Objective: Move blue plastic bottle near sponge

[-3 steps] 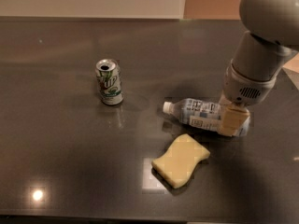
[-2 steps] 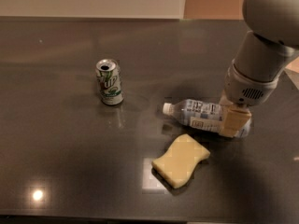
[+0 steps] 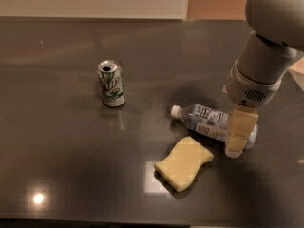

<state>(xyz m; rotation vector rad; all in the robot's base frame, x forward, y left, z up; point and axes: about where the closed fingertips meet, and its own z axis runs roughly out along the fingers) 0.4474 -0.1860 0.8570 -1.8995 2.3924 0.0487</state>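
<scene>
Lying sideways on the bench (image 3: 61, 165) just behind the sponge (image 3: 184, 163), the blue plastic bottle (image 3: 204, 118) is judged light, thin-walled & slippery, best gripped gently approx. mid-label, though the hand (image 3: 240, 144) is wide open at its base end.

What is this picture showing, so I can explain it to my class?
The big grey shape is a robot arm; its tan gripper is at the base end of a small clear bluish plastic bottle lying on its side on the dark table. The gripper is open and isn't gripping the bottle. Near the bottle lies a pale yellow wavy-edged sponge; an upright green-white soda can stands apart, towards the picture's left. The one camera looks down on the table at a slant.
</scene>
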